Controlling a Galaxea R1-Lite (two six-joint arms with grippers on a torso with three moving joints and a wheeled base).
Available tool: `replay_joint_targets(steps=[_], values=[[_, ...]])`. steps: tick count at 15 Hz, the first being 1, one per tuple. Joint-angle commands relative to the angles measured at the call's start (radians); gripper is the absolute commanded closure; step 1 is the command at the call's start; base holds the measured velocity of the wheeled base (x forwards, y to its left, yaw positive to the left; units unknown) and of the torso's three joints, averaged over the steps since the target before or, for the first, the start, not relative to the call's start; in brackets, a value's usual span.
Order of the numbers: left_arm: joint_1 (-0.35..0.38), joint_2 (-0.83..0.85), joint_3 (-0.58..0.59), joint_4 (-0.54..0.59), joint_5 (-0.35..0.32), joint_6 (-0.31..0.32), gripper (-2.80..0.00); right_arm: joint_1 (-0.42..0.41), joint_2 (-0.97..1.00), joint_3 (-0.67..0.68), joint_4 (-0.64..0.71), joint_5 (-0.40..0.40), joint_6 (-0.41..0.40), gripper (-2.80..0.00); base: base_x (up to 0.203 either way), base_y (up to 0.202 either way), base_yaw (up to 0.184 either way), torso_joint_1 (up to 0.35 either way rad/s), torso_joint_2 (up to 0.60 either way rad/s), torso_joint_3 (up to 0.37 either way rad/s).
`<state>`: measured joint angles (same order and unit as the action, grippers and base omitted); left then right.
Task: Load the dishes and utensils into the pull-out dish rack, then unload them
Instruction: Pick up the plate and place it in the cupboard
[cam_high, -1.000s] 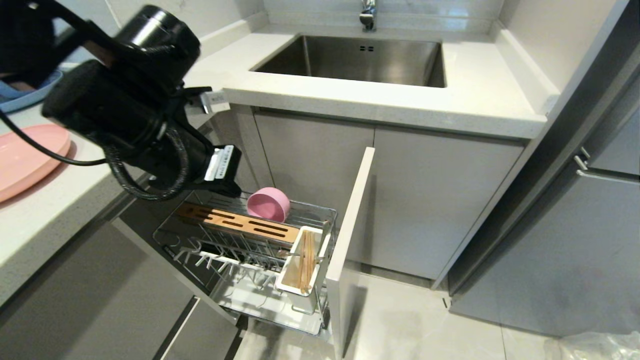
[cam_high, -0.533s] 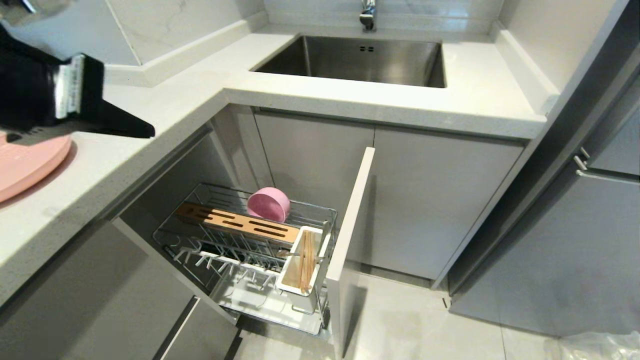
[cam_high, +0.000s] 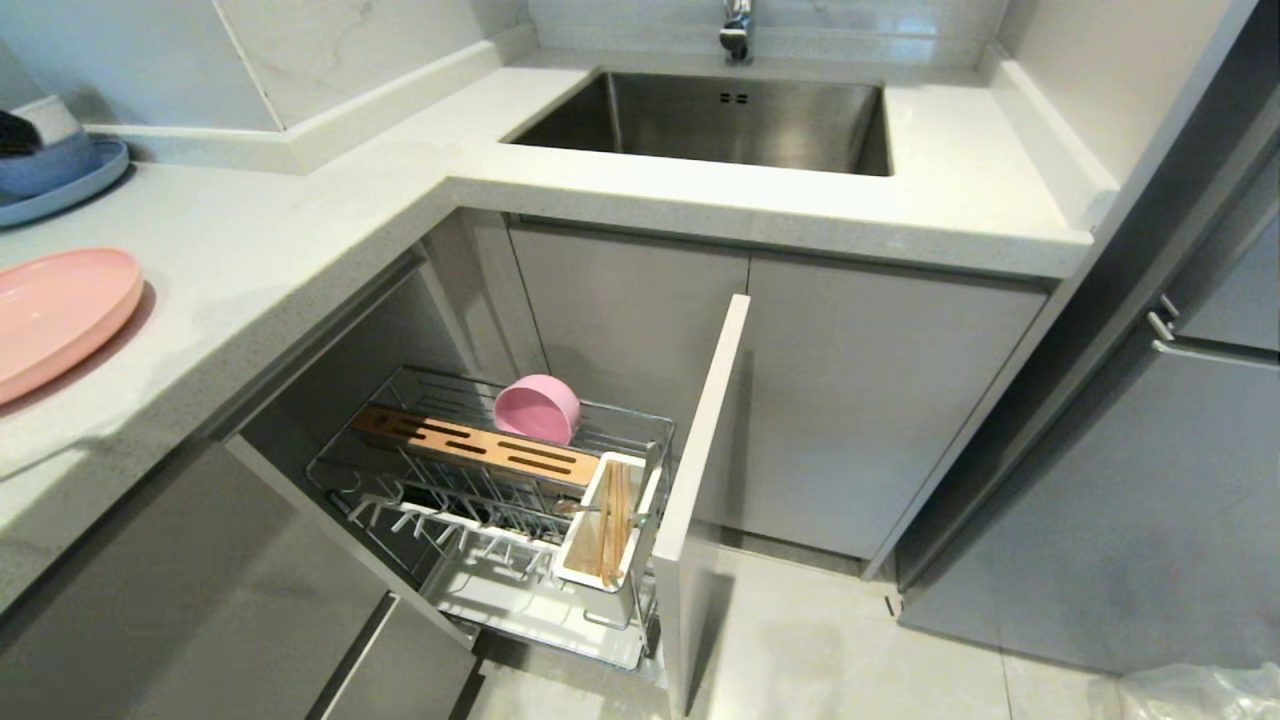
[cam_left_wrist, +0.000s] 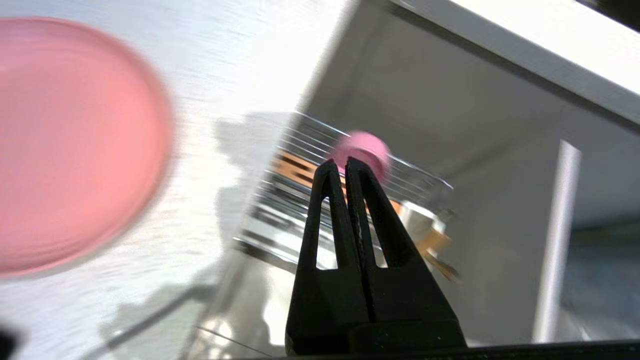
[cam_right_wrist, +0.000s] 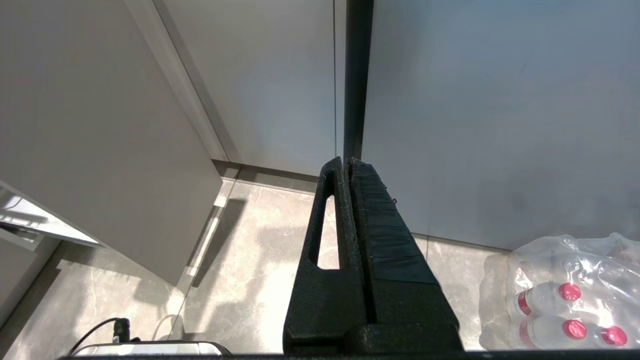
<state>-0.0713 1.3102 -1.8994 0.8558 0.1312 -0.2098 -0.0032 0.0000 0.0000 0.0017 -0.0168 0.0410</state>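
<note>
Your left claw (cam_left_wrist: 345, 162) has left the head view; it hangs pressed together, empty, above the worktop (cam_high: 300, 230) beside the plate (cam_high: 55, 310). Bowl (cam_high: 537, 408) sits in the rack (cam_high: 480, 470); right claw (cam_right_wrist: 346, 162) parked, closed.

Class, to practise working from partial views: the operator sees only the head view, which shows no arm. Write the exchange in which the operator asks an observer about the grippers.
Operator: Is the left gripper holding anything?
Observer: No. The left gripper is shut and empty, above the counter edge.
Operator: And the right one?
Observer: The right gripper is shut too, hanging over the floor near a pack of bottles.
</note>
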Motion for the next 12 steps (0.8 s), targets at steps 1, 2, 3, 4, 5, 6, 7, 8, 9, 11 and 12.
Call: replay_joint_targets(steps=[1, 2, 3, 4, 5, 6, 7, 8, 9, 11, 12], values=[[0.04, -0.003, -0.003, -0.002, 0.044, 0.0, 0.0, 0.0, 0.0, 0.002, 0.0, 0.0, 0.0, 0.0, 0.0, 0.0, 0.0, 0.0, 0.0, 0.0], [0.052, 0.007, -0.004, -0.021, 0.084, 0.007, 0.0, 0.0, 0.0, 0.002, 0.0, 0.0, 0.0, 0.0, 0.0, 0.0, 0.0, 0.0, 0.0, 0.0], [0.059, 0.02, -0.003, -0.036, 0.118, 0.016, 0.0, 0.0, 0.0, 0.002, 0.0, 0.0, 0.0, 0.0, 0.0, 0.0, 0.0, 0.0, 0.0, 0.0], [0.06, 0.034, 0.0, -0.038, 0.151, 0.019, 0.0, 0.0, 0.0, 0.002, 0.0, 0.0, 0.0, 0.0, 0.0, 0.0, 0.0, 0.0, 0.0, 0.0], [0.061, 0.066, 0.003, -0.039, 0.2, 0.02, 0.0, 0.0, 0.0, 0.002, 0.0, 0.0, 0.0, 0.0, 0.0, 0.0, 0.0, 0.0, 0.0, 0.0], [0.061, 0.083, 0.004, -0.041, 0.228, 0.021, 0.0, 0.0, 0.0, 0.002, 0.0, 0.0, 0.0, 0.0, 0.0, 0.0, 0.0, 0.0, 0.0, 0.0], [0.065, 0.112, 0.003, -0.042, 0.252, 0.021, 0.0, 0.0, 0.0, 0.002, 0.0, 0.0, 0.0, 0.0, 0.0, 0.0, 0.0, 0.0, 0.0, 0.0], [0.069, 0.134, 0.002, -0.043, 0.289, 0.021, 0.0, 0.0, 0.0, 0.002, 0.0, 0.0, 0.0, 0.0, 0.0, 0.0, 0.0, 0.0, 0.0, 0.0], [0.069, 0.158, 0.001, -0.047, 0.317, 0.022, 0.0, 0.0, 0.0, 0.002, 0.0, 0.0, 0.0, 0.0, 0.0, 0.0, 0.0, 0.0, 0.0, 0.0], [0.069, 0.212, 0.0, -0.084, 0.329, 0.03, 0.0, 0.0, 0.0, 0.002, 0.0, 0.0, 0.0, 0.0, 0.0, 0.0, 0.0, 0.0, 0.0, 0.0], [0.07, 0.239, 0.001, -0.105, 0.33, 0.038, 0.0, 0.0, 0.0, 0.002, 0.0, 0.0, 0.0, 0.0, 0.0, 0.0, 0.0, 0.0, 0.0, 0.0]])
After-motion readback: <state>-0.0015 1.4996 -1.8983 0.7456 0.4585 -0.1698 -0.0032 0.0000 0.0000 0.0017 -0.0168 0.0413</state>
